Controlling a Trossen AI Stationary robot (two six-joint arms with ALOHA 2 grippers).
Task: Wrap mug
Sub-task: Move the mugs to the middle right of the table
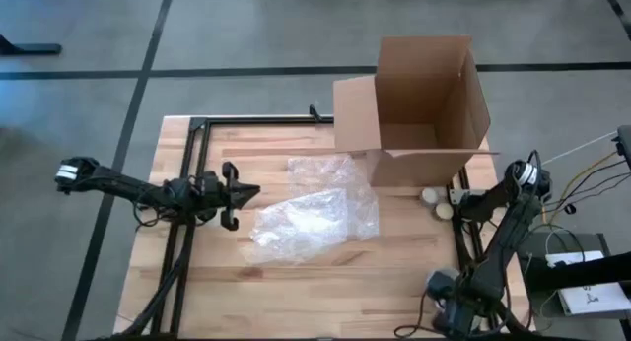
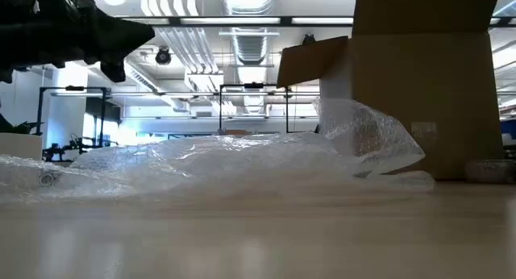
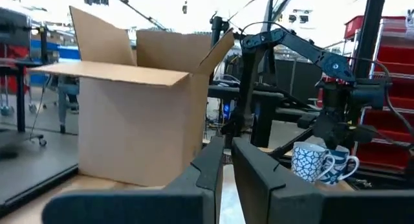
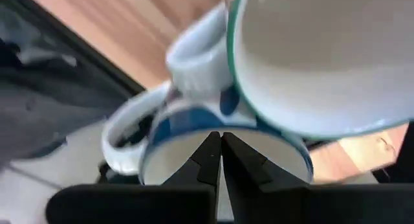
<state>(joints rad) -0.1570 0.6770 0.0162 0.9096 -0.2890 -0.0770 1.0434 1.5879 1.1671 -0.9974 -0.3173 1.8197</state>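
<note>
- left gripper [image 1: 251,192] hovers at nine o'clock of the bubble wrap [image 1: 314,213], fingers nearly closed, empty.
- right gripper [image 4: 220,143] at the desk's four o'clock edge, fingers closed near the mugs [image 4: 220,146], empty.

Bubble wrap [image 1: 315,215] lies mid-counter [image 1: 296,282], the open box [image 1: 426,104] behind it to the right; two mugs [image 1: 438,203] sit before the box, near the right edge

A lab: exposed ceiling ducts [image 2: 242,21], red racks [image 3: 388,75], grey taped floor [image 1: 246,35]
</note>
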